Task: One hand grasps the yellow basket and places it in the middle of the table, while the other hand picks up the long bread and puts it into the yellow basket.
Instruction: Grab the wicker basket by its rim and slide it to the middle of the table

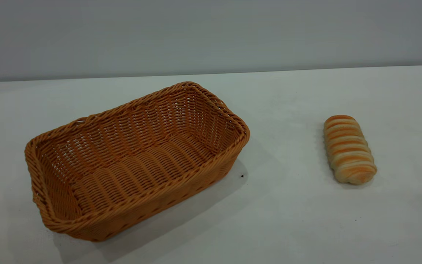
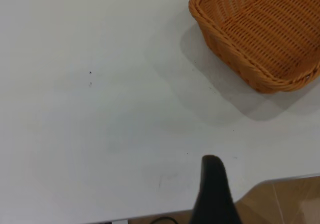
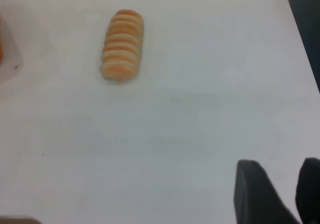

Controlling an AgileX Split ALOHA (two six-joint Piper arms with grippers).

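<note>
The yellow basket point(image 1: 134, 161) is an orange-tan wicker basket that stands empty on the white table point(image 1: 288, 205), left of centre and turned at an angle. One end of it shows in the left wrist view point(image 2: 260, 34). The long bread point(image 1: 348, 148), striped orange and cream, lies ridged side up on the table at the right, well apart from the basket; it also shows in the right wrist view point(image 3: 122, 45). My left gripper point(image 2: 214, 189) shows only as one black part, above the table's near edge and far from the basket. My right gripper point(image 3: 281, 166) is part open and empty, far from the bread.
Neither arm shows in the exterior view. A grey wall stands behind the table's back edge point(image 1: 211, 75). The table's edge and a brown floor point(image 2: 285, 201) show beside the left gripper. A table edge point(image 3: 300, 39) runs past the bread in the right wrist view.
</note>
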